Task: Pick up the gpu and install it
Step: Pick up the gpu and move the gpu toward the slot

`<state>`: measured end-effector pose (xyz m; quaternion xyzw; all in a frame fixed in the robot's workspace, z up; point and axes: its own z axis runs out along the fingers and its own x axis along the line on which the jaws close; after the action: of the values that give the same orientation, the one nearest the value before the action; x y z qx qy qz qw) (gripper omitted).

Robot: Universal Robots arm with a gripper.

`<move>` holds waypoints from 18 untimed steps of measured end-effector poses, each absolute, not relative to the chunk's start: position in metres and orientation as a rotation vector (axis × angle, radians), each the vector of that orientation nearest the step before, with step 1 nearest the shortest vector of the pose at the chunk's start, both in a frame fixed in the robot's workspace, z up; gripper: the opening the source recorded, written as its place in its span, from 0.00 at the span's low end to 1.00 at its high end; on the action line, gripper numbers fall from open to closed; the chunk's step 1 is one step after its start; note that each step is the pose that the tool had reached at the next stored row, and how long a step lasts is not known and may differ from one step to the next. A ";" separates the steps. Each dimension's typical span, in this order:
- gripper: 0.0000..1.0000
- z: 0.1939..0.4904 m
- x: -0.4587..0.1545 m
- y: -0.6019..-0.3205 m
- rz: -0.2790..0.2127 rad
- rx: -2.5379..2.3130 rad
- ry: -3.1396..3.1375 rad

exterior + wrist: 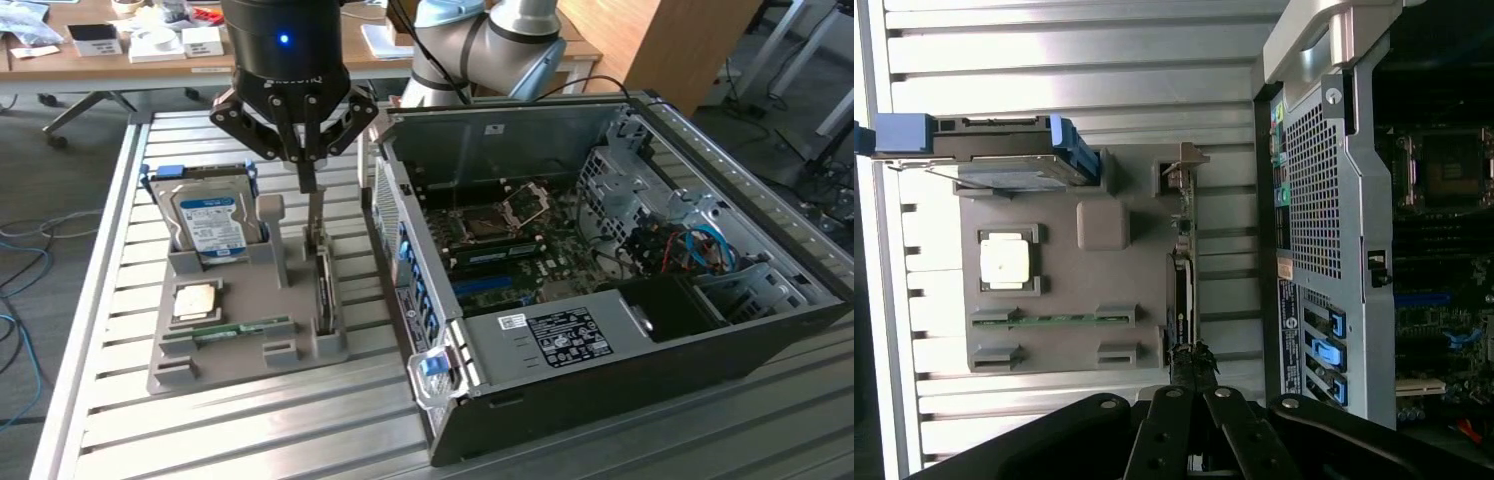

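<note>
On the holder (227, 362), the hard drive (214, 225) is standing at the far end, the chip (196, 300) and memory stick (247, 328) are lying nearer, and the graphics card (324, 290) is standing along the edge beside the computer case (747, 335).

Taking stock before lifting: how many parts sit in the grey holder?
4: hard drive upright at one end, chip beside the memory stick, card on edge nearest the computer case, gripped by the pincer. None look hidden.

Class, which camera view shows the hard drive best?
The exterior view: the hard drive stands upright with its blue-labelled face showing. The wrist view catches it edge-on, label hidden.
</note>
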<state>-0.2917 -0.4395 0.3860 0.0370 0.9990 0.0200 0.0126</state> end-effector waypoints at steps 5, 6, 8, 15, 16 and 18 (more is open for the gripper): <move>0.11 0.386 -0.292 -0.440 0.062 0.115 3.114; 0.11 0.386 -0.292 -0.439 0.062 0.116 3.114; 0.17 0.386 -0.292 -0.440 0.062 0.115 3.114; 0.36 0.386 -0.292 -0.439 0.062 0.116 3.114; 0.36 0.385 -0.292 -0.439 0.063 0.115 3.113; 0.36 0.381 -0.292 -0.439 0.063 0.115 3.114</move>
<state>-0.2917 -0.4395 0.3815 0.0371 0.9990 0.0202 0.0126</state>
